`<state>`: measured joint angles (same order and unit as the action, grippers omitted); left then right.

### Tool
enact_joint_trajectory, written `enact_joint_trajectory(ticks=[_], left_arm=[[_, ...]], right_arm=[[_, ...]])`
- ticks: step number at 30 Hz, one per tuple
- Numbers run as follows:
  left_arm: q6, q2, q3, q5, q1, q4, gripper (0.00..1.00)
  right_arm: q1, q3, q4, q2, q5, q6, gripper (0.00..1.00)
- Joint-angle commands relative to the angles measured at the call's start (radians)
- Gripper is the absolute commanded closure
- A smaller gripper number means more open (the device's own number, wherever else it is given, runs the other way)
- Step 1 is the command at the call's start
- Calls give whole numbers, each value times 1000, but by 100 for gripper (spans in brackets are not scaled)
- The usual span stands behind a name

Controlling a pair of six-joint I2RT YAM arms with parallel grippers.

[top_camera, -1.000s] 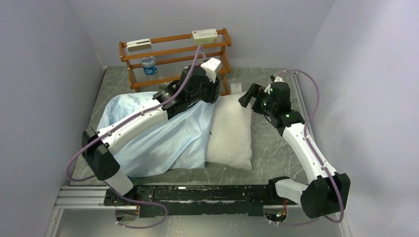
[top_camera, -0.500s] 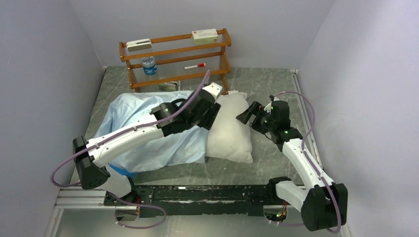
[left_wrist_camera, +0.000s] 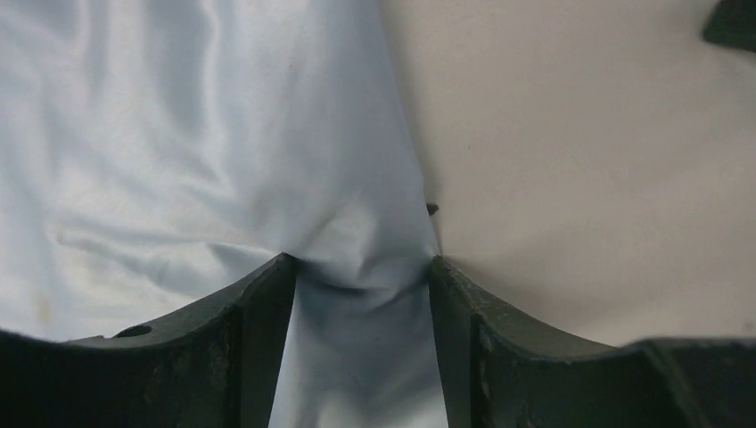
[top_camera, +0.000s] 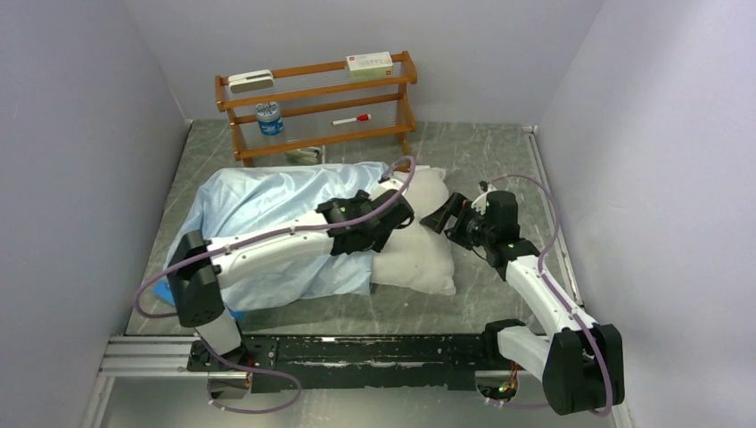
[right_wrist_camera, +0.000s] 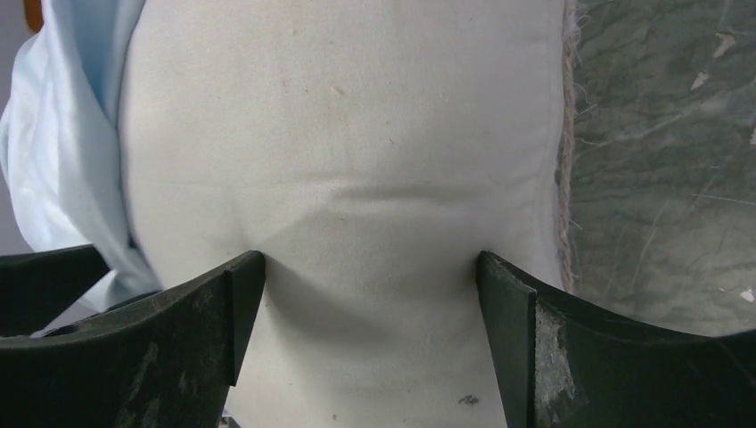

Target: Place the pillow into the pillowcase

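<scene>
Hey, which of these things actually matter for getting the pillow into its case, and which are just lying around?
For the job: pillow, pillowcase, left gripper, right gripper.
Lying about: wooden rack, white box, red marker, blue-lidded jar.

One high overview, two tight wrist shots.

My top camera sits above and behind the arm bases (top_camera: 571, 361), looking down and forward over the whole table (top_camera: 499, 152). The left wrist camera hangs very near where the pillowcase (left_wrist_camera: 178, 134) edge lies on the pillow (left_wrist_camera: 579, 160); the right wrist camera faces the pillow's bare end just as closely. All three share that stretch of pillow.
</scene>
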<state>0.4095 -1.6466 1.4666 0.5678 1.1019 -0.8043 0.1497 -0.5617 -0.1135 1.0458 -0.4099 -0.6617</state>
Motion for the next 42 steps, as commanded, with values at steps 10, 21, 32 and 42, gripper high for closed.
enact_joint_trajectory(ticks=[10, 21, 32, 42], left_arm=[[-90, -115, 242, 17, 103, 94, 95], [-153, -65, 292, -273, 118, 399, 95], [-124, -111, 321, -505, 121, 479, 95], [-206, -51, 422, -206, 119, 313, 95]], right_arm=[[1, 146, 203, -58, -166, -111, 34], [98, 170, 445, -29, -209, -324, 49], [205, 186, 611, -1, -56, -440, 60], [190, -66, 368, -149, 22, -262, 100]])
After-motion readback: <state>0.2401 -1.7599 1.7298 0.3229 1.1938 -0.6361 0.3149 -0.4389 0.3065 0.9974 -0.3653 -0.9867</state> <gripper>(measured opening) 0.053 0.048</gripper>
